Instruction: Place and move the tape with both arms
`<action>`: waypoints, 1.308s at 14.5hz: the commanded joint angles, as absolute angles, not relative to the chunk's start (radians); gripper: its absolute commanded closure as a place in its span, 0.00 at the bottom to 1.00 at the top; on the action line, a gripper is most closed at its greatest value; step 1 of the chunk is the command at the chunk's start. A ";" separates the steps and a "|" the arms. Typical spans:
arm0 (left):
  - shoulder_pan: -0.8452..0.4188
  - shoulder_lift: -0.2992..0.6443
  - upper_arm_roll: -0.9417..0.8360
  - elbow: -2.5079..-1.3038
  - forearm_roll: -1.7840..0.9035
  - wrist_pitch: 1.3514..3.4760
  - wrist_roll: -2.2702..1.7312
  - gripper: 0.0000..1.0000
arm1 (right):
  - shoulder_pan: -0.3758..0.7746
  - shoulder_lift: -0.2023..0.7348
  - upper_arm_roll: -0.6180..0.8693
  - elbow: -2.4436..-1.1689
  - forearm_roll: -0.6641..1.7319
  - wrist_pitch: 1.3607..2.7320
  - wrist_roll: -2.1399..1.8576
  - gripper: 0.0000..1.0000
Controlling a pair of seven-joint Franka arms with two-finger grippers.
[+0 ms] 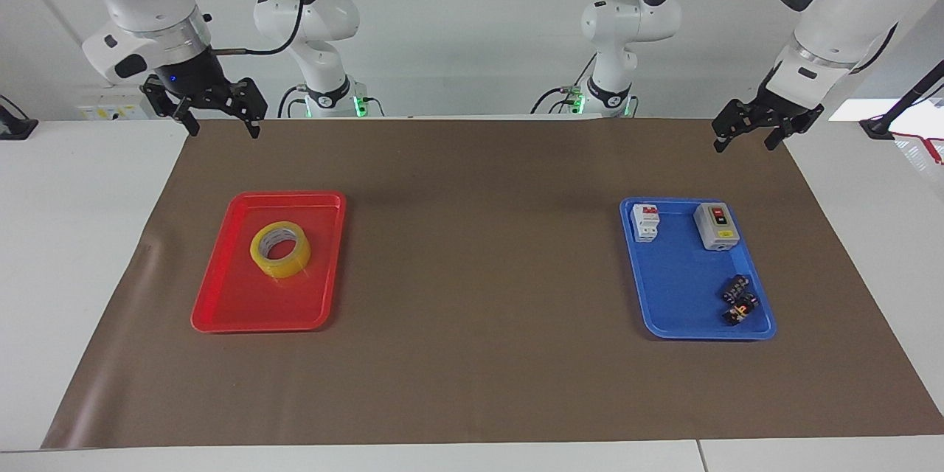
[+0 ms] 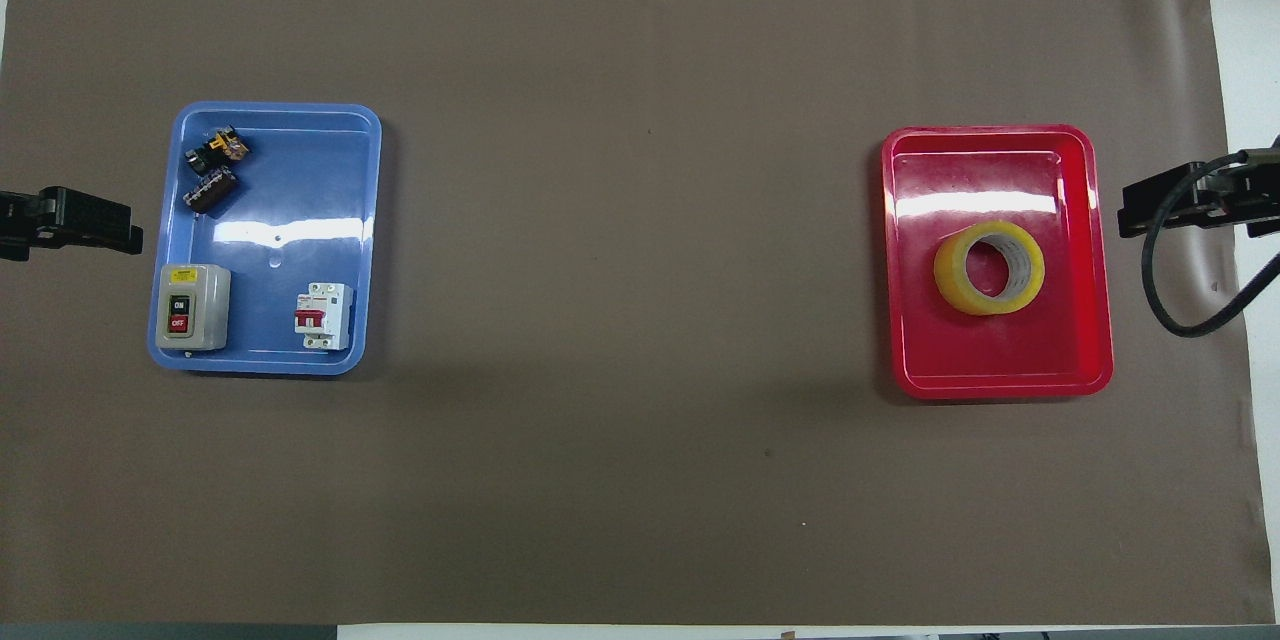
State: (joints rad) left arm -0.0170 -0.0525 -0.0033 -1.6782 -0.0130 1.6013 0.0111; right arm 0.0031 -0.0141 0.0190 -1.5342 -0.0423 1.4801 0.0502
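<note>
The tape [image 1: 280, 249], a yellow translucent roll with a white core, lies flat in the red tray [image 1: 221, 310] at the right arm's end of the table. It also shows in the overhead view [image 2: 989, 267], inside the red tray [image 2: 1000, 385]. My right gripper [image 1: 223, 127] is open and empty, raised over the mat's edge beside that tray, and shows in the overhead view [image 2: 1135, 205]. My left gripper [image 1: 745, 141] is open and empty, raised over the mat's edge near the blue tray [image 1: 678, 310], and shows in the overhead view [image 2: 120, 230].
The blue tray [image 2: 290, 220] holds a grey switch box [image 1: 716, 226], a white and red breaker [image 1: 646, 223] and small dark parts [image 1: 739, 299]. A brown mat [image 1: 479, 273] covers the table. Two smaller white arms [image 1: 324, 29] stand at the robots' end.
</note>
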 commanded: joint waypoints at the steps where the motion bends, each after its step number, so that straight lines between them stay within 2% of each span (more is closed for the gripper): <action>1: -0.011 -0.049 -0.003 -1.669 -0.035 1.588 0.023 0.00 | -0.006 -0.011 0.028 -1.528 -0.051 1.485 0.028 0.00; 14: -0.011 -0.049 -0.003 -1.669 -0.035 1.588 0.023 0.00 | -0.008 -0.009 0.028 -1.526 -0.049 1.486 0.035 0.00; 15: -0.011 -0.049 -0.003 -1.669 -0.035 1.588 0.023 0.00 | 0.001 -0.008 0.028 -1.526 -0.049 1.488 0.037 0.00; 17: -0.011 -0.049 -0.003 -1.669 -0.035 1.588 0.023 0.00 | 0.111 -0.008 -0.062 -1.528 -0.058 1.488 0.038 0.00; 19: -0.011 -0.049 -0.003 -1.669 -0.035 1.588 0.023 0.00 | 0.121 -0.008 -0.087 -1.528 -0.057 1.491 0.038 0.00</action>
